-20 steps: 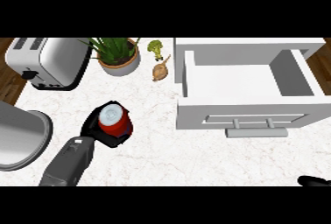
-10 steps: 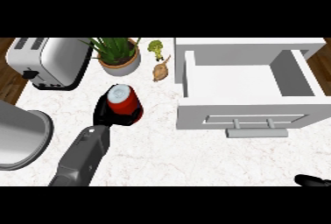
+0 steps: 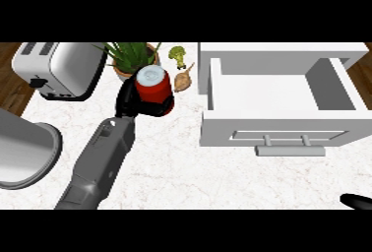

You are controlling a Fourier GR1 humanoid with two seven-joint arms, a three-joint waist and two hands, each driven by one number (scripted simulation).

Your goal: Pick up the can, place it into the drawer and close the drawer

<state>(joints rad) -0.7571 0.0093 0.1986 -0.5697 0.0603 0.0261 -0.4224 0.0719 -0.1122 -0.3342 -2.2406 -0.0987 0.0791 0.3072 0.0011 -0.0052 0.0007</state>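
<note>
The left robot hand [image 3: 131, 101] is wrapped round the red can [image 3: 153, 90], which stands upright, silver top up, above the desk [image 3: 189, 172] left of the open drawer [image 3: 280, 93]. Only a dark tip of the right robot hand [image 3: 357, 201] shows at the near right edge; I cannot tell its state.

The can [image 3: 153, 89] was red with a pale silvery top, upright and tilted slightly, held in the left robot hand [image 3: 131, 101], well left of the drawer. The white drawer [image 3: 280, 93] stood pulled open, its inside bare, handle facing the near edge.
</note>
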